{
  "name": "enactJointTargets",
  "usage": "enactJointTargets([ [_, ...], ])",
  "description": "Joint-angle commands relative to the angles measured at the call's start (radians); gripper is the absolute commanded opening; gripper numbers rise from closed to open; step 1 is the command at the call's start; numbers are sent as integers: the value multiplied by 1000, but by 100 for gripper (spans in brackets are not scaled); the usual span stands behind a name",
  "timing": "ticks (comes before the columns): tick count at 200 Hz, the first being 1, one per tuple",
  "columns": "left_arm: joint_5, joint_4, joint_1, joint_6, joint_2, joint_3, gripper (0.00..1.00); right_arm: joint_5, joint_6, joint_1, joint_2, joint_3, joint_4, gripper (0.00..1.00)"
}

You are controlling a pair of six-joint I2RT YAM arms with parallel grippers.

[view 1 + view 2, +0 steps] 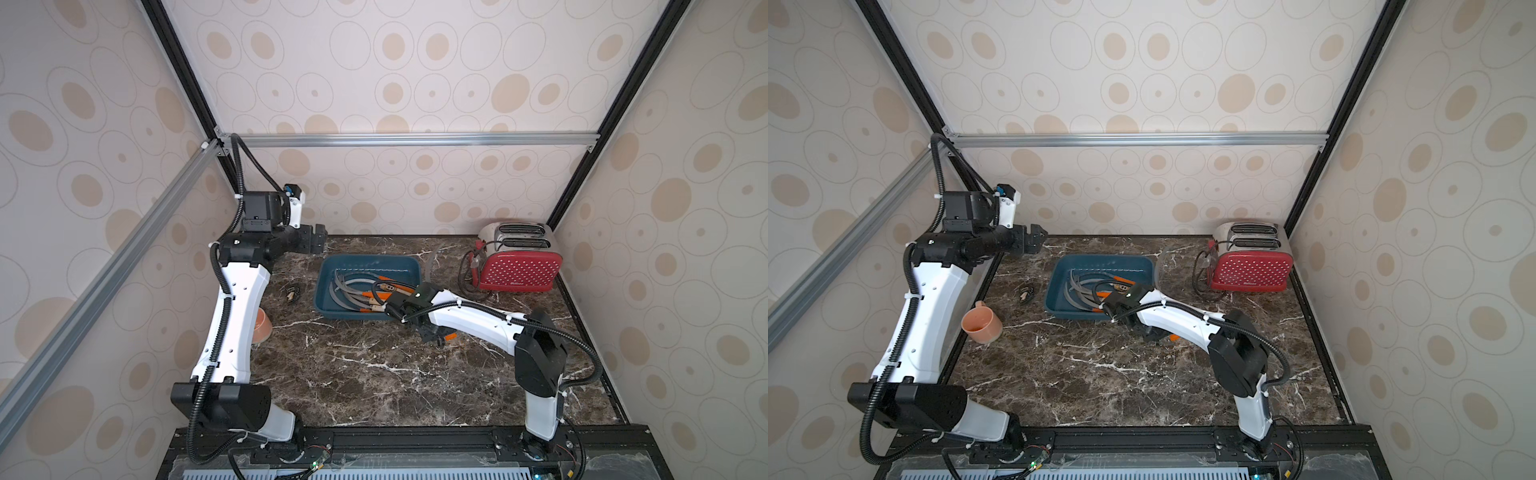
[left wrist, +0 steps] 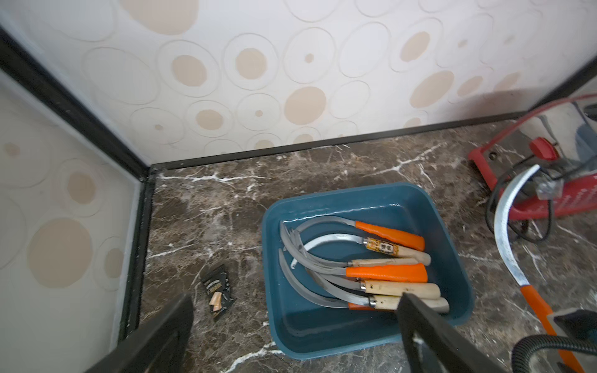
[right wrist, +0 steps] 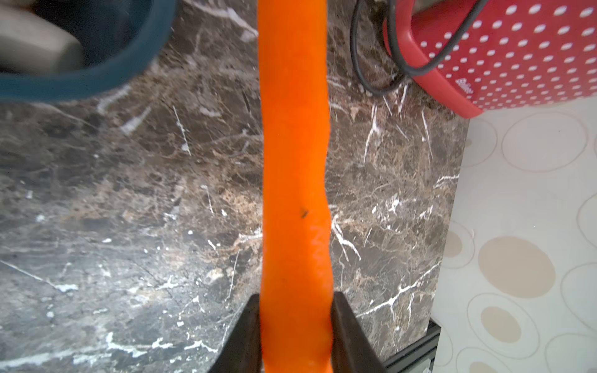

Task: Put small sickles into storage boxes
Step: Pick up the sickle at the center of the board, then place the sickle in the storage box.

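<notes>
My right gripper (image 3: pixel 295 310) pinches the bright orange handle of a small sickle (image 3: pixel 294 145) with a curved grey metal blade. I hold it over the brown marble tabletop (image 1: pixel 374 374), just outside the shallow dark teal plastic tray (image 1: pixel 365 266), at its 4 o'clock corner. The other sickles (image 2: pixel 387 271), with orange and pale wood handles, lie piled inside the tray. My left gripper (image 1: pixel 1037 240) hangs at the tray's 10 o'clock, fingers spread, holding nothing.

Nothing legible: white script (image 1: pixel 533 284) on the red toaster (image 1: pixel 519 270) and a yellow label (image 2: pixel 382 247) on one sickle (image 2: pixel 342 238) are blurred.
</notes>
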Motion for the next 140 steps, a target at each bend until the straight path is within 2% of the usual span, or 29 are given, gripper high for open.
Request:
enactJointTargets([
  [1, 0, -41, 11, -15, -39, 35, 99, 60, -78, 7, 48, 86, -28, 5],
  [67, -4, -47, 12, 5, -74, 4, 99, 49, -227, -6, 142, 243, 37, 5],
  [140, -8, -66, 12, 2, -61, 59, 99, -21, -352, -54, 191, 329, 109, 5],
])
